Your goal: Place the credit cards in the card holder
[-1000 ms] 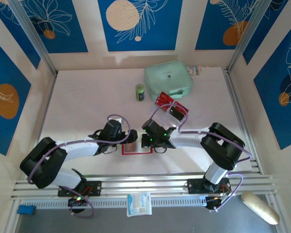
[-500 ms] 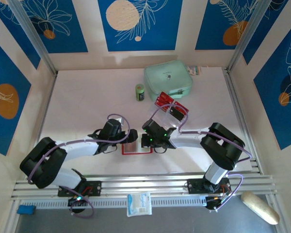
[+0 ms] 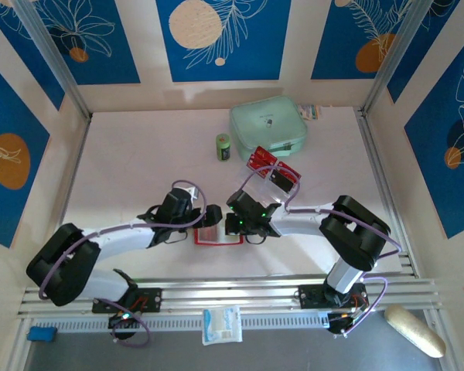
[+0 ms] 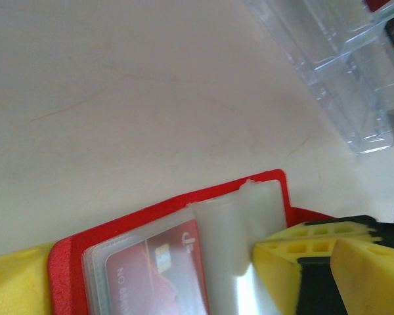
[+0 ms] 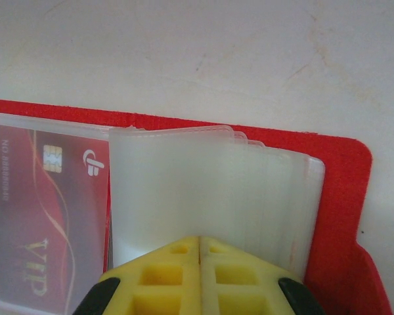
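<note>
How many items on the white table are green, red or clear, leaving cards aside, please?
Green: 2, mint-green zip pouch, small green cylinder
Red: 1, red fold-over card holder
Clear: 1, clear plastic tray
Total: 4
Not counted: small item behind the pouch, colour unclear.

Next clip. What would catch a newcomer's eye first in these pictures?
Both arms meet over the open red card holder low in the middle of the top view. In the right wrist view the shut right gripper sits at the edge of its fanned pale sleeves, with a red VIP card already pocketed to the left. The left gripper stands open at the holder's left edge.
</note>
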Tool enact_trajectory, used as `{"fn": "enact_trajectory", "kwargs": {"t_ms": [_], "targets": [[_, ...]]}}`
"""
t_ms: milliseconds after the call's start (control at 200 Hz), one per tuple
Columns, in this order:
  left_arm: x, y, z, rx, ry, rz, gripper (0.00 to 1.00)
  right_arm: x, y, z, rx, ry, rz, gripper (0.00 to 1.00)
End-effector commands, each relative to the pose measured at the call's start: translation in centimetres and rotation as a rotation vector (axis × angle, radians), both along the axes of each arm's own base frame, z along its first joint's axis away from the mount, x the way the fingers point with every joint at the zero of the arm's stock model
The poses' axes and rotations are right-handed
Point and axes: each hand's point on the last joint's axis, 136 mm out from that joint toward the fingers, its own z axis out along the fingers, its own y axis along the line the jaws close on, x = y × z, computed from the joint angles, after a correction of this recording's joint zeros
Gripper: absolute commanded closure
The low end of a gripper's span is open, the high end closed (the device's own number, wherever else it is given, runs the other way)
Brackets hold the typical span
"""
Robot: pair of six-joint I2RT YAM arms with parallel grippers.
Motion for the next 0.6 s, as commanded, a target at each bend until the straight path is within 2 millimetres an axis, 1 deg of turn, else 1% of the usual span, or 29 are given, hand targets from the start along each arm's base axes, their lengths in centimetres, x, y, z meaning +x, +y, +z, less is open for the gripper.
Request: {"fn": "enact_trajectory", "kwargs": {"t_ms": [0,50,160,255,370,475,595], "targets": [[0.3,-1.1,2.7,-0.077,-0.042,-0.013,0.0,-3.6,-3.7,-4.5,-0.165,0.146,0.003,1.0],[0.3,-1.1,3.1,-0.093,-0.048,-0.009,0.0,-3.5,-3.6,-4.1,-0.159,0.141,0.008,1.0],[0.1,-1.4,3.6,-0.12,-0.049,-0.007,0.0,-2.9,-3.0,-2.6,-0.124,0.119,0.016,1.0],[-0.1,-1.7,3.7,-0.135,-0.042,-0.012,0.0,-2.2,-2.5,-0.5,-0.08,0.088,0.022,1.0],[-0.2,-2.0,4.0,-0.145,-0.046,-0.014,0.0,-1.5,-2.5,2.0,-0.035,0.051,0.017,1.0],[-0.4,-2.4,4.6,-0.161,-0.051,-0.02,0.0,-1.0,-3.5,3.5,-0.01,0.031,-0.012,1.0],[-0.5,-3.1,5.4,-0.18,-0.059,-0.035,0.0,-0.7,-5.5,4.3,-0.004,0.019,-0.06,1.0]]}}
